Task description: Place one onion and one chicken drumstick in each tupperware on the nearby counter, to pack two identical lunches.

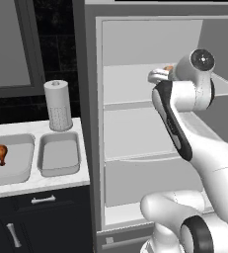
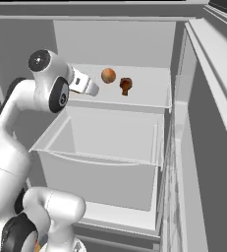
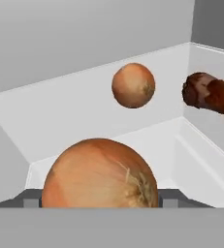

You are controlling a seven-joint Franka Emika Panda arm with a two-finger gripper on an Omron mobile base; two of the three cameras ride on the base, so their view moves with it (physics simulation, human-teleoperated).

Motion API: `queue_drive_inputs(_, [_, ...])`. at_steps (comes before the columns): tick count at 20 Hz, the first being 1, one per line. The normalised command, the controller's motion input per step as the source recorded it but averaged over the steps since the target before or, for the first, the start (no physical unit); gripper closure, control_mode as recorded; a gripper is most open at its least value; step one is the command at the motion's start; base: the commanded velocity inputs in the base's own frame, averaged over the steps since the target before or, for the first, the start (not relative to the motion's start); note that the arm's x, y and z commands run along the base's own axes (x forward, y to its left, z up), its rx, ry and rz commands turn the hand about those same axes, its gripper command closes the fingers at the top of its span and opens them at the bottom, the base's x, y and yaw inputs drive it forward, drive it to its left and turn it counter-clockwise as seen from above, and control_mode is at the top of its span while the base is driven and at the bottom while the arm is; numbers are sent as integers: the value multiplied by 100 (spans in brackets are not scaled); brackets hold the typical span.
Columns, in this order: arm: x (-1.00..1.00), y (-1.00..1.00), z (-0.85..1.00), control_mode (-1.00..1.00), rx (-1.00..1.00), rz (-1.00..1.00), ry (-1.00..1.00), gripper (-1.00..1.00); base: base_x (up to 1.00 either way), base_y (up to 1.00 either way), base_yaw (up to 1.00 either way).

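On the fridge's top shelf (image 2: 134, 96), the gripper (image 3: 100, 203) clamps a near onion (image 3: 100, 174); its camera reveals what the base views hide. Another onion (image 2: 108, 75) and drumstick (image 2: 126, 85) lie behind. On the counter (image 1: 41, 183), one tupperware (image 1: 17, 170) holds a drumstick (image 1: 1, 153).

The near onion (image 3: 100, 173) sits between both finger tips, and its underside is cut off at 6 o'clock. In the left base view the arm covers the gripper; the orange speck (image 1: 169, 68) is perhaps an onion.
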Motion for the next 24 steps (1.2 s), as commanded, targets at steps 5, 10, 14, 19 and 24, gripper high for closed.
queue_drive_inputs(5, [-100,0,25,-100,0,4,4,100,0,0,0])
queue_drive_inputs(10, [-100,0,4,-100,-3,0,25,100,0,0,0])
queue_drive_inputs(14, [-100,0,-18,-100,-5,5,26,100,0,0,0])
queue_drive_inputs(19, [-70,-3,-87,-100,-1,26,23,100,0,0,0])
queue_drive_inputs(24, [-42,1,-96,-100,0,37,30,100,0,0,0])
